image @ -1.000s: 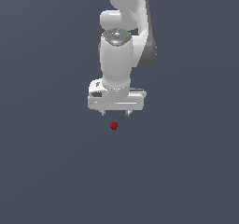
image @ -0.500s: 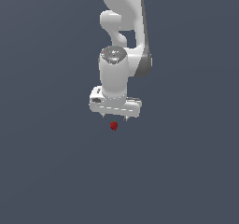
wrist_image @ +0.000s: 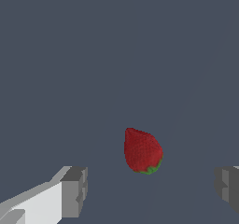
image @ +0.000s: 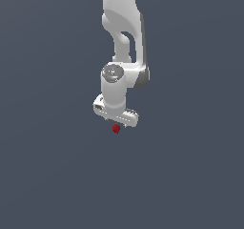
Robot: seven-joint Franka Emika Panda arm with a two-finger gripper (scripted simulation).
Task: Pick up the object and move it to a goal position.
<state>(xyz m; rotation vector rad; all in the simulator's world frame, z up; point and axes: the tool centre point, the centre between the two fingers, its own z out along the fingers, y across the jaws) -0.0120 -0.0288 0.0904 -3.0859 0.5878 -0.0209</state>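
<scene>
Strawberry (image: 116,128): small, dark red, green leaves at one end; lies on the grey table (image: 47,175), just under the gripper (image: 117,123).
Gripper: white, pointing down, low over the strawberry, on the arm (image: 123,27) that comes in from the far side.
Jaws: apart; in the wrist view the strawberry (wrist_image: 142,151) sits between the two fingers (wrist_image: 73,191), touching neither.

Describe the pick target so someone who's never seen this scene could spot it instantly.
Find the white arm coming down from the top of the exterior view and follow it to its end effector. Just beneath it sits the strawberry, between the open fingers in the wrist view. It is the only small dark red thing, with a green cap, on the plain grey ground.
</scene>
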